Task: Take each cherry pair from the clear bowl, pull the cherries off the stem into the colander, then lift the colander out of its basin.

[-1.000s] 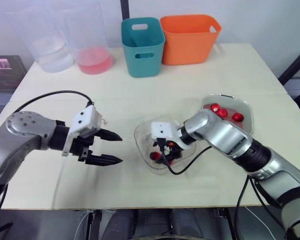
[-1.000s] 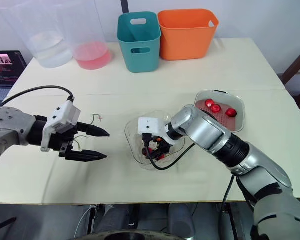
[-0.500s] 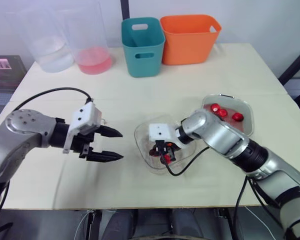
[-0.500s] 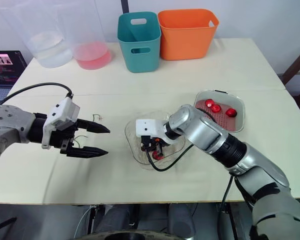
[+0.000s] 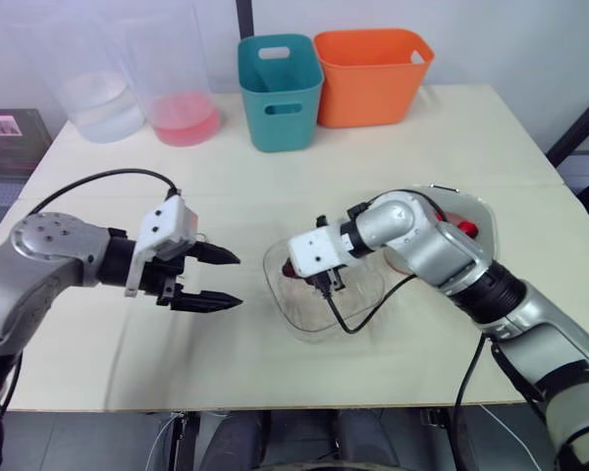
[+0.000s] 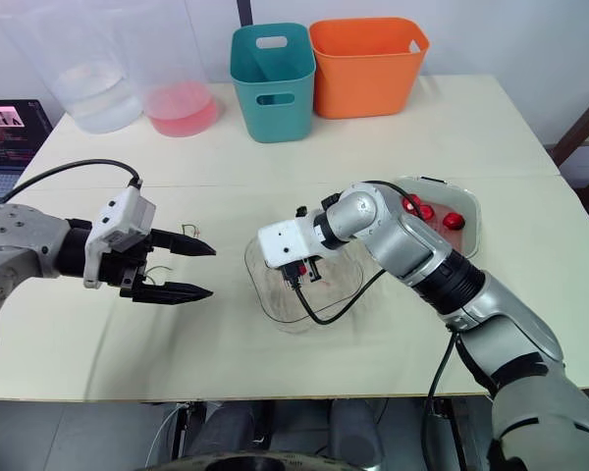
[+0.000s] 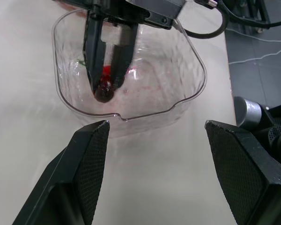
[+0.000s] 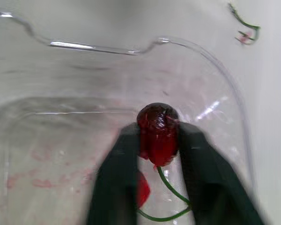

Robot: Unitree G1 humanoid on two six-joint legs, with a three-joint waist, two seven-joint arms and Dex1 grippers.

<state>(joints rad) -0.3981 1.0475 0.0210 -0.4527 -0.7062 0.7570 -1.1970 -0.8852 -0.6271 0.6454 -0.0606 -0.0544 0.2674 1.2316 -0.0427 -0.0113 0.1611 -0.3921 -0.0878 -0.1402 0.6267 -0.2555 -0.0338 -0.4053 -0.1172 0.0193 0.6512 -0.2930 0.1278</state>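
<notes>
1. Bare surface point(image 5: 245, 206) betw. left pincer point(image 5: 239, 281) & bowl point(image 5: 285, 314): open lane, jaws wide apart.
2. Bowl's inside taken by right pincer point(image 5: 326, 285), clamped on cherry point(image 8: 158, 126).
3. Right arm point(image 5: 442, 260) lies across gap betw. bowl & basin point(image 5: 483, 214).
4. Far edge: teal bin point(image 5: 280, 93), orange bin point(image 5: 373, 77), 2 jugs point(image 5: 182, 98) block; front strip of surface free.

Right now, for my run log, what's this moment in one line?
right jaws: shut on cherry pair, at clear bowl | left jaws: open, empty, apart from bowl | colander: cherries inside
</notes>
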